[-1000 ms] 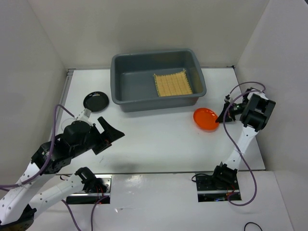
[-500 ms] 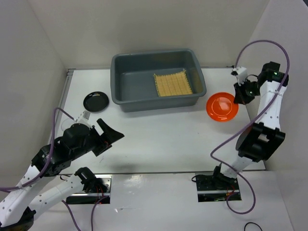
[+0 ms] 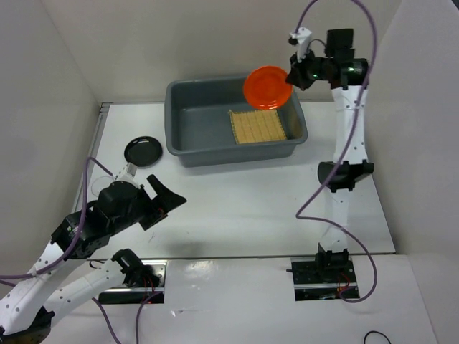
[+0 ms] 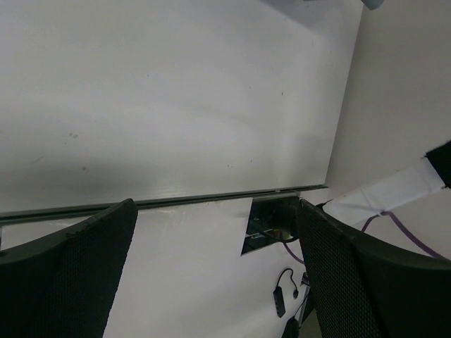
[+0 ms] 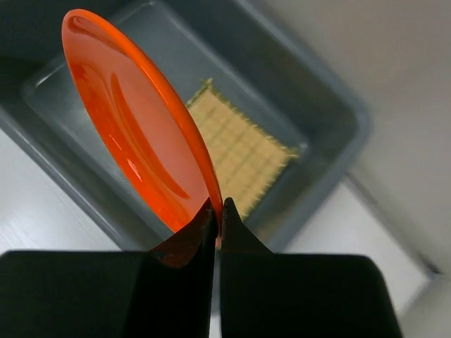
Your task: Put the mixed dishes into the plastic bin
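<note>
The right gripper is clamped on the rim of the small orange plate, holding it tilted on edge in the air above the far right part of the grey bin. Below the plate the woven mat lies flat on the bin's floor, close to its right wall. The black plate sits on the table just left of the bin. Nearer the arm bases, the left gripper hangs with its jaws spread wide, holding nothing.

The orange plate looks glossy and smooth, the bamboo mat woven and rough, the grey bin matt plastic.
</note>
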Controlling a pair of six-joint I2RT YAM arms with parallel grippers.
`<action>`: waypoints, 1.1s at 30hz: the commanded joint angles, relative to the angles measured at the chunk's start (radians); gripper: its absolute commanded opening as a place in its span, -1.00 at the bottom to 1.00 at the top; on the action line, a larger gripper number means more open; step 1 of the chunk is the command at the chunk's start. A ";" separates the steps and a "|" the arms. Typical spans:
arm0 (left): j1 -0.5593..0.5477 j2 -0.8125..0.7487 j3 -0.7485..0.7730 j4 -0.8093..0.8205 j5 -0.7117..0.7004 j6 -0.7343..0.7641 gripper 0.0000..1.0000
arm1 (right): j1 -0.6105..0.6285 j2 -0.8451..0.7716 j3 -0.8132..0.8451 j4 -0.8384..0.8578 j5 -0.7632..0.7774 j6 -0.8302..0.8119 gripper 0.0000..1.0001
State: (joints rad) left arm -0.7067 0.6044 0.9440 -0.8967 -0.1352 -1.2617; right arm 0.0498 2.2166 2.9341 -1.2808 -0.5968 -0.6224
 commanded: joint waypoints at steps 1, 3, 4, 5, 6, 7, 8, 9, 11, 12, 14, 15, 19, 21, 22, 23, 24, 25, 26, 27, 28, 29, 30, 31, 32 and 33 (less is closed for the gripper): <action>0.007 0.000 0.019 0.033 -0.018 0.005 0.98 | 0.060 0.184 0.080 -0.018 0.022 0.187 -1.00; 0.007 0.000 0.028 0.024 -0.018 0.005 0.98 | 0.099 0.257 0.094 -0.018 0.072 0.176 -1.00; 0.007 0.000 0.029 0.010 -0.018 -0.007 0.98 | 0.111 0.282 0.118 -0.009 0.084 0.176 -1.00; 0.007 0.000 0.029 0.010 -0.018 -0.018 0.98 | 0.125 0.304 0.119 0.000 0.084 0.190 -1.00; 0.007 -0.009 0.029 0.010 -0.018 -0.018 0.98 | 0.125 0.340 0.119 0.012 0.107 0.190 -1.00; 0.007 -0.009 0.016 0.010 -0.018 -0.030 0.98 | 0.136 0.360 0.119 0.036 0.132 0.200 -1.00; 0.007 -0.021 0.003 0.010 -0.018 -0.042 0.98 | 0.136 0.382 0.143 0.046 0.144 0.210 -1.00; 0.007 -0.031 0.003 0.010 -0.008 -0.042 0.98 | 0.136 0.429 0.155 0.046 0.155 0.210 -1.00; 0.007 -0.041 -0.027 0.010 0.002 -0.065 0.98 | 0.136 0.474 0.177 0.055 0.169 0.210 -1.00; 0.007 -0.051 -0.027 0.010 0.002 -0.065 0.98 | 0.127 0.509 0.177 0.055 0.189 0.210 -1.00; 0.007 -0.061 -0.036 0.001 0.002 -0.074 0.98 | 0.114 0.544 0.186 0.067 0.227 0.210 -1.00; 0.007 -0.061 -0.036 0.001 0.002 -0.074 0.98 | 0.114 0.561 0.200 0.078 0.244 0.210 -1.00; 0.007 -0.061 -0.045 0.001 0.002 -0.084 0.98 | 0.076 0.613 0.200 0.118 0.304 0.233 -1.00; 0.007 -0.052 -0.045 0.001 0.002 -0.084 0.98 | 0.065 0.624 0.200 0.130 0.328 0.233 -1.00; 0.007 -0.052 -0.054 0.001 0.002 -0.084 0.98 | 0.065 0.624 0.200 0.130 0.328 0.242 -1.00; 0.007 -0.052 -0.054 0.010 0.002 -0.084 0.98 | 0.055 0.633 0.200 0.139 0.337 0.242 -1.00; 0.007 -0.052 -0.065 0.010 0.002 -0.084 0.98 | 0.055 0.634 0.200 0.140 0.350 0.242 -0.93; 0.007 -0.052 -0.065 0.021 0.002 -0.084 0.98 | 0.055 0.643 0.200 0.140 0.362 0.242 -0.83; 0.007 -0.043 -0.065 0.030 0.002 -0.084 0.98 | 0.055 0.643 0.200 0.140 0.374 0.251 -0.55; 0.007 -0.043 -0.065 0.030 0.002 -0.084 0.98 | 0.055 0.643 0.200 0.140 0.374 0.251 -0.44; 0.007 -0.031 -0.065 0.039 0.002 -0.084 0.98 | 0.055 0.643 0.200 0.129 0.374 0.251 -0.30; 0.007 -0.031 -0.065 0.039 -0.007 -0.071 0.98 | 0.055 0.643 0.200 0.129 0.374 0.251 0.11; 0.007 -0.017 -0.065 0.048 -0.007 -0.071 0.98 | 0.055 0.643 0.200 0.129 0.374 0.251 0.28; 0.007 0.006 -0.054 0.048 -0.007 -0.059 0.98 | 0.055 0.643 0.200 0.120 0.374 0.251 0.43; 0.007 0.020 -0.054 0.048 -0.021 -0.048 0.98 | 0.055 0.618 0.200 0.120 0.374 0.262 0.69; 0.007 0.050 -0.036 0.038 -0.042 -0.030 0.98 | 0.055 0.606 0.200 0.107 0.365 0.262 0.79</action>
State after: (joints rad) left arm -0.7052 0.6041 0.8810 -0.8909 -0.1394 -1.3159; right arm 0.1192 2.8265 3.1043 -1.1706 -0.2699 -0.3599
